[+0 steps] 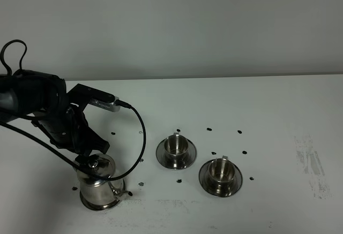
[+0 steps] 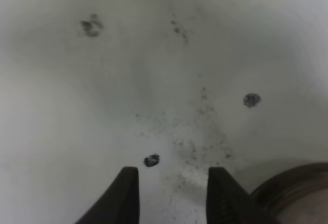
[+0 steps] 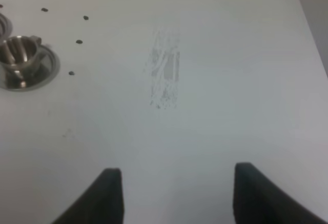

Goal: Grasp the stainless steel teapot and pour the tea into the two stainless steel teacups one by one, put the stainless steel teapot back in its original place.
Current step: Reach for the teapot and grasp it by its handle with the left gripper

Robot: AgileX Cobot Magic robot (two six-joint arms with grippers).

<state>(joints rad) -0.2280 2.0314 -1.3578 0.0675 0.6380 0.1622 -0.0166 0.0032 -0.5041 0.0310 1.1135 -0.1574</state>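
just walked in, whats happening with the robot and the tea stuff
The left arm is bent down over the stainless steel teapot, which stands upright at the front left of the table. The left gripper has its jaws apart with only tabletop showing between them, so the pot isn't visibly held. The left teacup and right teacup sit on their saucers. The right gripper hangs open over bare table.

The teapot (image 1: pixel 97 188) stands front left on the table (image 1: pixel 268 105). To its right sits the rear teacup (image 1: pixel 176 145), then the front teacup (image 1: pixel 220 171), each on a saucer (image 1: pixel 185 162).
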